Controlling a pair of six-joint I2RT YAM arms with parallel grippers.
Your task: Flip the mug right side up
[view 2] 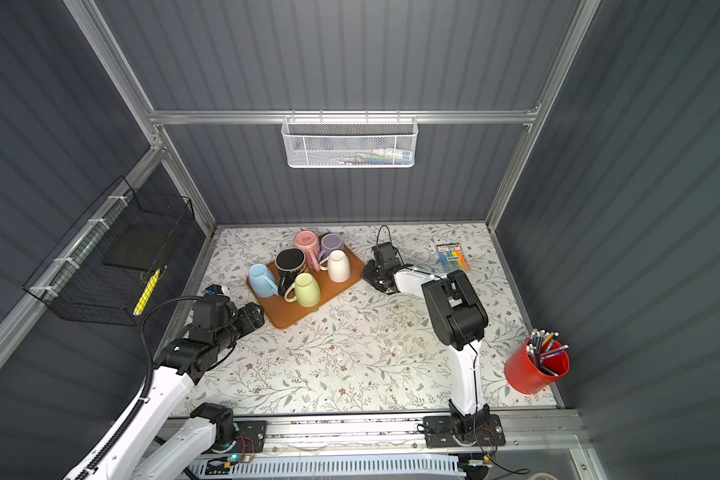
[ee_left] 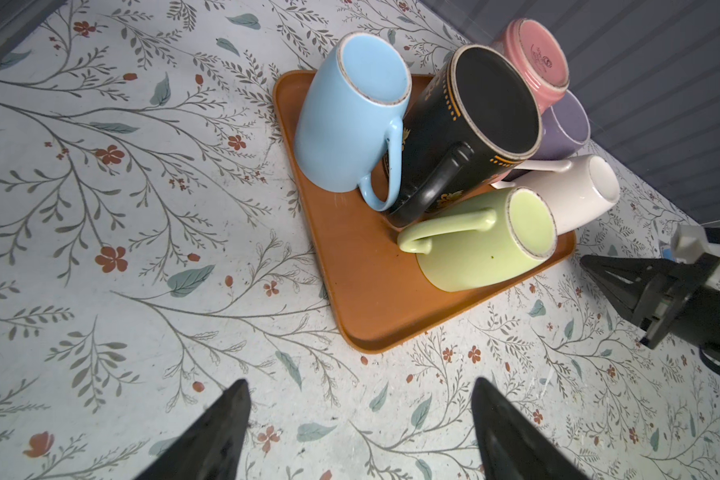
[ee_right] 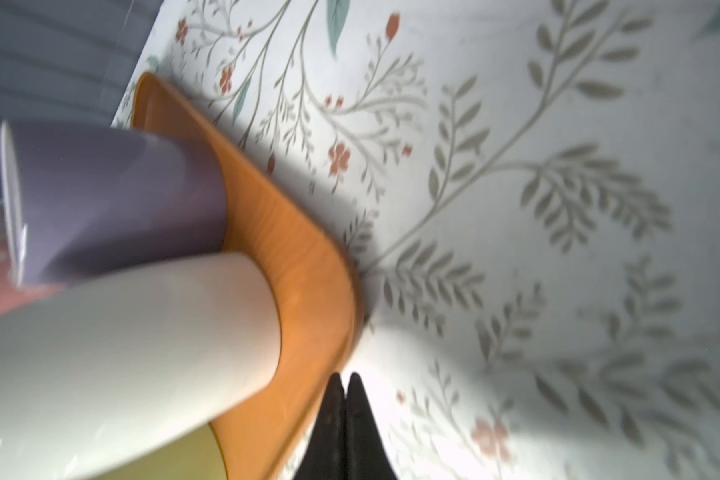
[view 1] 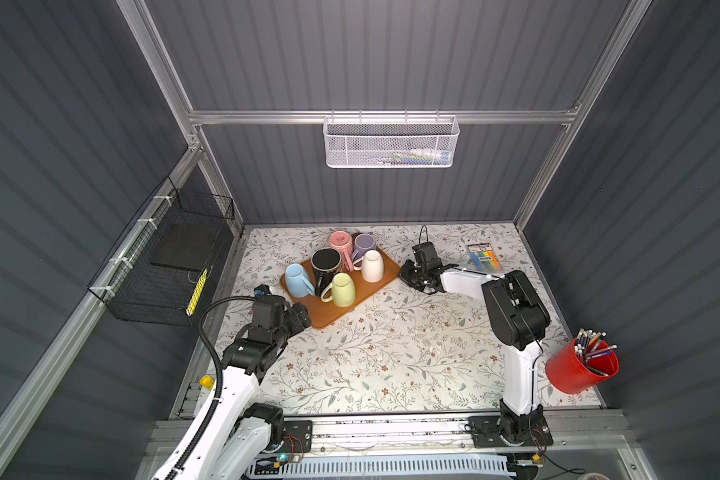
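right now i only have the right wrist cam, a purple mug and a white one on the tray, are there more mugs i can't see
observer: yes, six on the tray: a blue mug, black mug, pink mug and green mug, besides your purple mug and white mug.
operator: any of them right side up
observer: no, the left wrist view shows all six with their bottoms facing up.
operator: where's the left gripper
observer: the left gripper is open over the table, just short of the tray's nearest corner, touching nothing.
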